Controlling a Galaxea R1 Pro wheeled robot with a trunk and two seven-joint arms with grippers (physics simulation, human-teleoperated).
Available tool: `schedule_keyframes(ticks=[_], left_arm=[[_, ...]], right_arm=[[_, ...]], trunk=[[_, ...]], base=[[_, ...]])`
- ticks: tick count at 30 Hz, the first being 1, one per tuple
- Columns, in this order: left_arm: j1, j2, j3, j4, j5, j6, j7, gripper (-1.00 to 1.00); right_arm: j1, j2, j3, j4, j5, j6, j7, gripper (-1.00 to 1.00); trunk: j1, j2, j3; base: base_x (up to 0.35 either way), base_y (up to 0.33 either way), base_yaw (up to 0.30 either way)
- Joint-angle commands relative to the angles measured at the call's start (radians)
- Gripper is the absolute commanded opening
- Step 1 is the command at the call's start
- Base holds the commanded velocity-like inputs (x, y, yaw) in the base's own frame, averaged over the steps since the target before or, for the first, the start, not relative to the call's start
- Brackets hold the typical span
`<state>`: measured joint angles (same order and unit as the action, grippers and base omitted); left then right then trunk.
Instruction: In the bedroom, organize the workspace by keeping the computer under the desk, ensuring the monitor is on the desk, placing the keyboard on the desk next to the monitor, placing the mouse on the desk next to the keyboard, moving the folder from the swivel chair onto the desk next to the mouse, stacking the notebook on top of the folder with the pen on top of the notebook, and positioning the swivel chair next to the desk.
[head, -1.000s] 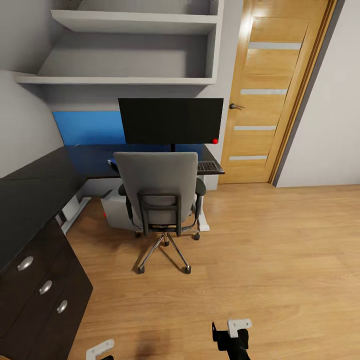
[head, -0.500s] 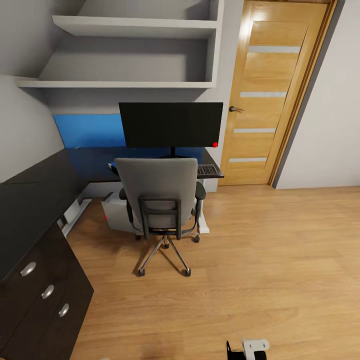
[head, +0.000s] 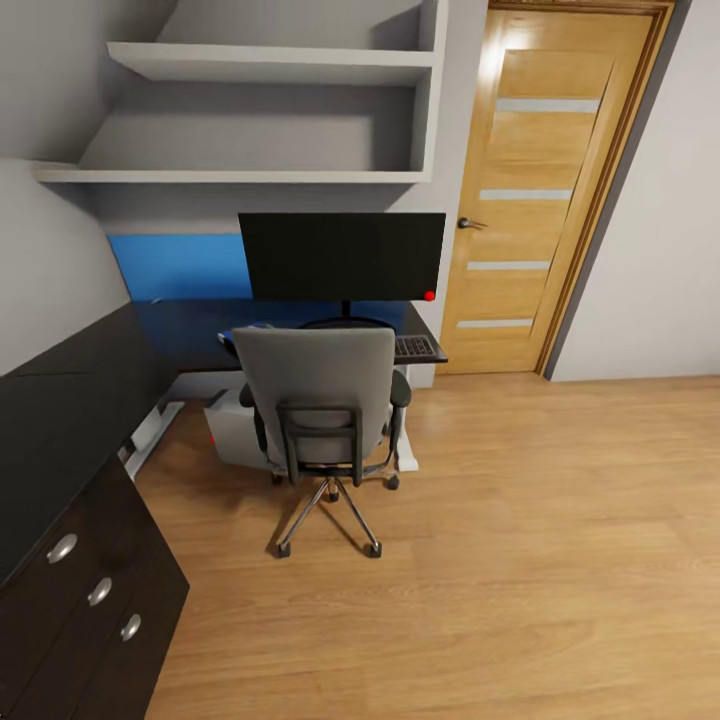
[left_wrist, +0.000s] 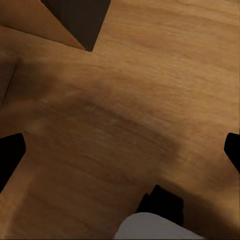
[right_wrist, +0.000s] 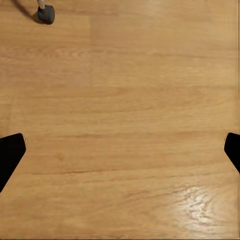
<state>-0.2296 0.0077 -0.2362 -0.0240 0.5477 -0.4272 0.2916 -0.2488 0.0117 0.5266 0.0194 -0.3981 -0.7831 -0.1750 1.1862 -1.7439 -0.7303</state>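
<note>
A: Item one, the desk (head: 60, 400)?
B: Long, black, L-shaped. One wing runs down the left edge of the head view, with three silver-handled drawers at lower left; the other wing crosses the middle of the frame under the shelves (head: 270, 120).

A: On that far wing?
B: The monitor (head: 342, 256), wide black screen, upright at frame centre, a red dot at its lower right corner. The keyboard (head: 417, 347), black, just right of the chair back, near the desk's right end. A sliver of bright blue, the folder (head: 250, 328), shows just above the chair back's upper left corner; whether it lies on the seat or on the desk cannot be told.

A: The swivel chair (head: 322, 410)?
B: Grey back towards the camera, chrome star base on the wooden floor (head: 560, 540), drawn up in front of the monitor.

A: The computer (head: 232, 432)?
B: Pale tower, on the floor under the desk, partly hidden behind the chair's left side.

A: Other fixtures?
B: A wooden door (head: 540, 190), upper right, closed.

A: Left gripper (left_wrist: 120, 150)?
B: Dark fingertips at opposite edges of the left wrist view, spread wide, nothing between them; floor beneath.

A: Right gripper (right_wrist: 120, 150)?
B: Likewise spread and unladen over bare floor; one chair caster (right_wrist: 46, 14) at the upper left of the right wrist view.
</note>
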Motion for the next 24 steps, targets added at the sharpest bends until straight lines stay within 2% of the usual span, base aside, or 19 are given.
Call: schedule_keyframes(ticks=[1, 6, 9, 15, 24], left_arm=[[0.008, 0.001, -0.011, -0.001, 0.004, -0.006, 0.004, 1.00], [0.043, 0.004, -0.011, -0.001, 0.005, -0.033, -0.010, 1.00], [0.067, 0.009, -0.011, 0.000, 0.006, -0.068, -0.043, 1.00], [0.109, 0.016, -0.011, 0.001, 0.007, -0.129, -0.106, 1.00], [0.142, 0.017, -0.011, 0.001, 0.006, -0.195, -0.136, 1.00]], right_arm=[[0.008, 0.000, 0.009, 0.002, -0.002, -0.015, -0.006, 1.00], [0.040, -0.003, 0.008, 0.002, -0.003, -0.059, -0.006, 1.00], [0.060, -0.010, 0.008, 0.002, -0.004, -0.078, -0.006, 1.00], [0.082, -0.021, 0.008, 0.002, -0.004, -0.088, -0.006, 1.00], [0.101, -0.030, 0.009, 0.001, -0.003, -0.085, -0.005, 1.00]], trunk=[[-0.004, 0.007, 0.003], [-0.023, 0.042, 0.018], [-0.035, 0.063, 0.028], [-0.058, 0.105, 0.046], [-0.092, 0.168, 0.075]], base=[[0.000, 0.000, 0.000], [0.000, 0.000, 0.000], [0.000, 0.000, 0.000], [0.000, 0.000, 0.000], [0.000, 0.000, 0.000]])
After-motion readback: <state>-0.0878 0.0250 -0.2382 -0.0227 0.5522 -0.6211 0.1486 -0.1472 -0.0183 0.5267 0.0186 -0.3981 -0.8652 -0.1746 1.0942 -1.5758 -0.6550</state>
